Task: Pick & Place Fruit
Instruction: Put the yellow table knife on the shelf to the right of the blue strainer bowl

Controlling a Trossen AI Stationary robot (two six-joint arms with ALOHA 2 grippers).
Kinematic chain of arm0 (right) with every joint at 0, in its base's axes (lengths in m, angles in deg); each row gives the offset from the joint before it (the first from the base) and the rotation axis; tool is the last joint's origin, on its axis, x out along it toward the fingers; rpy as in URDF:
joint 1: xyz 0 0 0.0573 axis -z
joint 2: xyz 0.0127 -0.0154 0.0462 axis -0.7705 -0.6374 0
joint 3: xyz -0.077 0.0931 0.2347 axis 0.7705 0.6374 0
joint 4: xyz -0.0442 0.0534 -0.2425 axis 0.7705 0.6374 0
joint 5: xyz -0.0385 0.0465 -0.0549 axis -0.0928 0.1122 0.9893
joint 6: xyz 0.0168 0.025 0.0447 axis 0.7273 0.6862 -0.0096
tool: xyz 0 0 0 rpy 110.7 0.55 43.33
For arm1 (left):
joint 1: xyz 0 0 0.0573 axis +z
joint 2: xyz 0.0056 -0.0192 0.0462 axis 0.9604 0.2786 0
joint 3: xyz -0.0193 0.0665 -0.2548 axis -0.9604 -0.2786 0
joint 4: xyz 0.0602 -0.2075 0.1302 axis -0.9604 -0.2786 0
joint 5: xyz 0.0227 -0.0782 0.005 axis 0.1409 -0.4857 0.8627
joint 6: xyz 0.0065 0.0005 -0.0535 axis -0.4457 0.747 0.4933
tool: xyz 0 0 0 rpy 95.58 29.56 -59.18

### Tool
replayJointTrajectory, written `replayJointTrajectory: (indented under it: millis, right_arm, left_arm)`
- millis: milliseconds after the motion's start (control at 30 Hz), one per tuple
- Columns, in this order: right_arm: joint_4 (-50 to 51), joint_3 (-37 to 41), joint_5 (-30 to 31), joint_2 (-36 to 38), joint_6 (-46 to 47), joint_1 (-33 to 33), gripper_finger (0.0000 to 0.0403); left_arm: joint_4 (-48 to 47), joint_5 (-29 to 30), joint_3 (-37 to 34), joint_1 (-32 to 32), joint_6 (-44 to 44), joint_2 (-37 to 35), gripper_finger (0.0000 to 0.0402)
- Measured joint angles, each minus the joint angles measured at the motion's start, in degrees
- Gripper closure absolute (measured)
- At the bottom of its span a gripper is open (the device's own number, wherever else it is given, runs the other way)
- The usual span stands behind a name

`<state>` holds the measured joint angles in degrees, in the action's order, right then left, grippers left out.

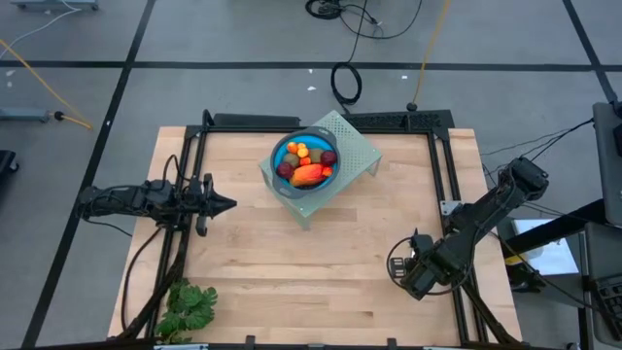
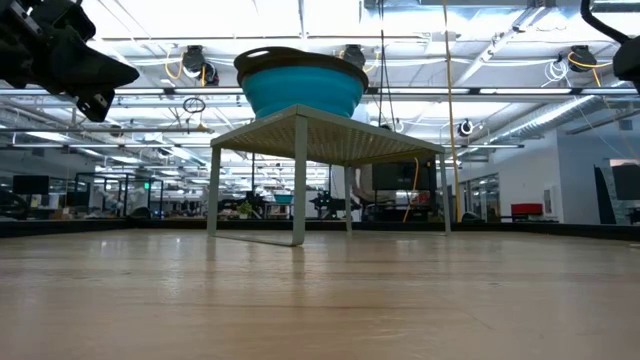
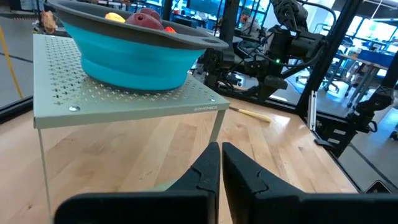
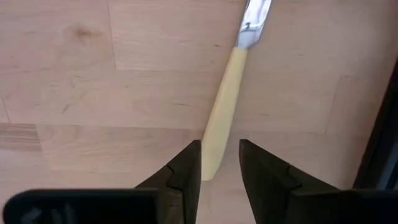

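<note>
The fruit [image 1: 309, 163], a long orange-red piece with dark red balls and small orange ones, lies in a blue bowl [image 1: 280, 154]. The bowl stands on a pale green perforated stand [image 1: 358, 146] at the table's far middle. My left gripper [image 1: 231, 204] waits level and shut at the table's left, pointing at the stand [image 3: 124, 99]. My right gripper [image 4: 219, 165] hangs open near the right near corner, pointing down. Its fingers stand on either side of the free end of a yellow-handled knife [image 4: 221, 112] that lies flat on the wood, without touching it.
A green leafy bunch [image 1: 190, 306] lies at the near left corner. Dark frame rails [image 1: 442, 165] run along the table's left, right and far edges. Bare wood [image 1: 311, 262] stretches between the stand and the near edge.
</note>
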<state>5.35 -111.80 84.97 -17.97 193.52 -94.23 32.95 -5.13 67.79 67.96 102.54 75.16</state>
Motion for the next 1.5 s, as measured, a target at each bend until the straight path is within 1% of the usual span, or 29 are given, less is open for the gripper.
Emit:
replayJointTrajectory:
  millis: [1000, 1333, 1400, 1500]
  right_arm:
    - [-0.2, 0.0, -0.3, 0.0, 1.3, 0.0, 0.0302]
    - [-0.4, 0.0, 0.1, 0.0, 0.2, 0.0, 0.0302]
    - [-0.4, 0.0, 0.1, 0.0, 0.1, 0.0, 0.0297]
    - [-0.4, 0.0, 0.2, 0.0, 0.1, 0.0, 0.0278]
  left_arm:
    - [0.0, 0.0, 0.0, 0.0, 0.4, 0.0, 0.0385]
    - [-0.1, 0.0, 0.0, 0.0, 0.7, 0.0, 0.0385]
    - [-0.2, 0.0, 0.0, 0.0, 0.7, 0.0, 0.0385]
    - [-0.2, 0.0, 0.0, 0.0, 0.7, 0.0, 0.0385]
